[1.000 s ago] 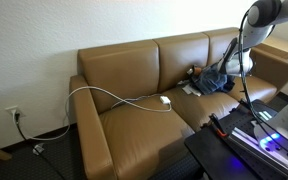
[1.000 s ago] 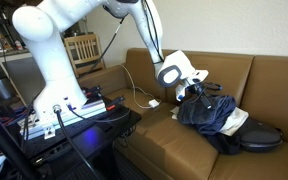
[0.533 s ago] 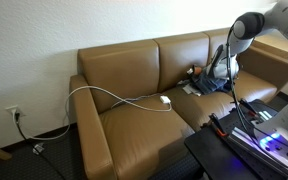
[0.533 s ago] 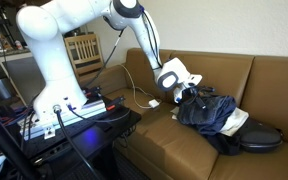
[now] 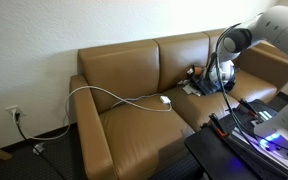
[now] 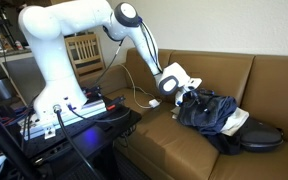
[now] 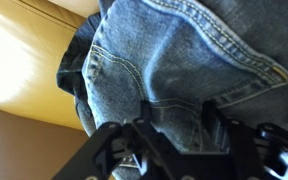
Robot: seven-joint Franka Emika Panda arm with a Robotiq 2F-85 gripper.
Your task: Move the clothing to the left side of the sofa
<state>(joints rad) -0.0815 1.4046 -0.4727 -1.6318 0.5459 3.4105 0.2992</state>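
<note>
Your gripper (image 6: 188, 94) presses into the jeans (image 7: 174, 55) on the sofa (image 5: 124, 125), mid-grasp; its jaws are about half open and closing. Next you need a firm pinch, then a lift.

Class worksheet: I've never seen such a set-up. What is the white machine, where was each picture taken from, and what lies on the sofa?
The white machine is a robot arm ending in a two-fingered claw. Two pictures come from room cameras viewing the tan sofa from different places; the third comes from a camera on the arm's wrist, looking past the claw at blue jeans. A white cable and clothing lie on the sofa. The claw is on the jeans; whether it grips them is unclear.
</note>
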